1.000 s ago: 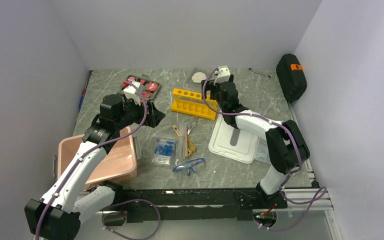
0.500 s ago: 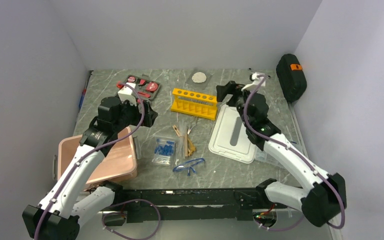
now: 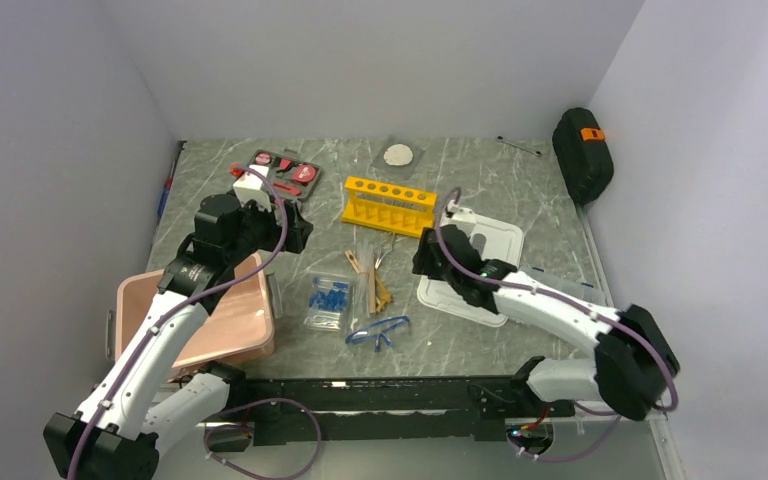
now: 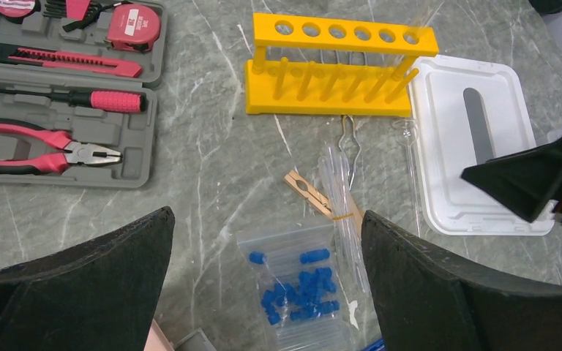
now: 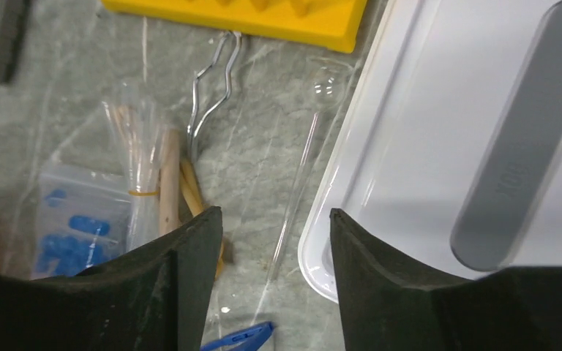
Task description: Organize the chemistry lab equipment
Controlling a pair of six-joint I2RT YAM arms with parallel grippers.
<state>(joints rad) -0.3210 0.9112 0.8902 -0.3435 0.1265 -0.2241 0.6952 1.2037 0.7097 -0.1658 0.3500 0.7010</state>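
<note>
The yellow test-tube rack (image 3: 388, 207) stands mid-table; it also shows in the left wrist view (image 4: 336, 66) and the right wrist view (image 5: 263, 18). The bag of blue-capped tubes (image 3: 330, 300) (image 4: 304, 281) (image 5: 80, 227) lies in front of it. The wooden clamps (image 3: 372, 285) (image 5: 168, 183) and a bundle of clear tubes lie beside the bag. The blue-framed glasses (image 3: 378, 331) lie nearest the front. My left gripper (image 3: 295, 230) (image 4: 267, 219) is open and empty, above the table left of the rack. My right gripper (image 3: 422, 262) (image 5: 274, 213) is open and empty, low over a thin glass rod (image 5: 300, 175) at the white lid's edge.
A white lid (image 3: 470, 265) (image 5: 446, 146) lies right of the rack. The red-and-black tool kit (image 3: 282, 172) (image 4: 58, 95) is at the back left. A pink tray (image 3: 200, 320) sits at the front left. A black case (image 3: 582, 155) stands against the right wall. A wire holder (image 5: 212, 80) lies by the rack.
My right arm swung from behind the rack out to the right, then down to the near left edge of the white lid. My left gripper drew back slightly to the left.
</note>
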